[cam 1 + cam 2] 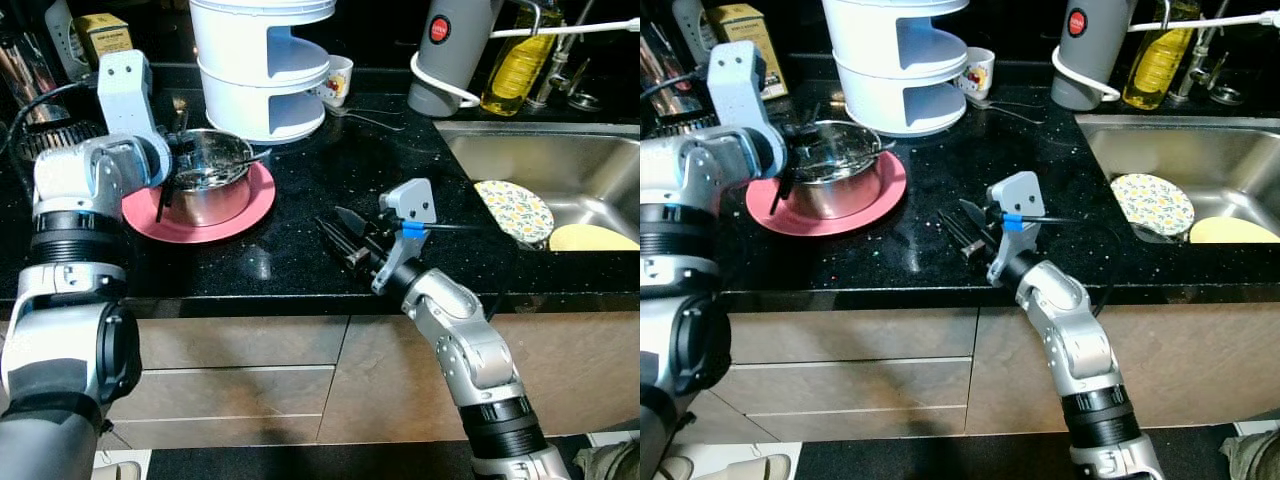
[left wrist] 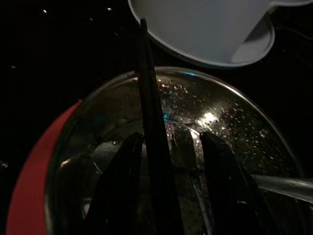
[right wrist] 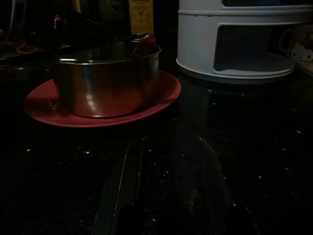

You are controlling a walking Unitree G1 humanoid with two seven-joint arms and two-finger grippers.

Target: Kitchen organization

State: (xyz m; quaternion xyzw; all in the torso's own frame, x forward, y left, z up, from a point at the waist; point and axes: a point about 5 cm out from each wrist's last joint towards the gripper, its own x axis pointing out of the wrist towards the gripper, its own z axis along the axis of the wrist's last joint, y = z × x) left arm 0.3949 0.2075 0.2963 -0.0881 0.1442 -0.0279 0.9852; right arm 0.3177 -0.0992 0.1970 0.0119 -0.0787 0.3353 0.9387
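A steel pot (image 1: 210,175) stands on a pink plate (image 1: 250,212) on the black countertop, with cutlery inside and a silver handle (image 1: 256,155) sticking out over its rim. My left gripper (image 1: 178,180) reaches into the pot from the left. In the left wrist view its fingers (image 2: 129,186) stand apart inside the pot, and a thin black stick (image 2: 149,117) lies beside one of them. My right gripper (image 1: 340,235) lies low over the counter right of the plate. It is open, holds nothing and points toward the pot (image 3: 107,81).
A white two-tier rack (image 1: 262,70) stands just behind the pot, with a mug (image 1: 338,80) and loose spoons (image 1: 370,115) beside it. At the right, the sink (image 1: 560,160) holds a floral plate (image 1: 513,210). A grey jug (image 1: 450,55) and an oil bottle (image 1: 520,60) stand behind it.
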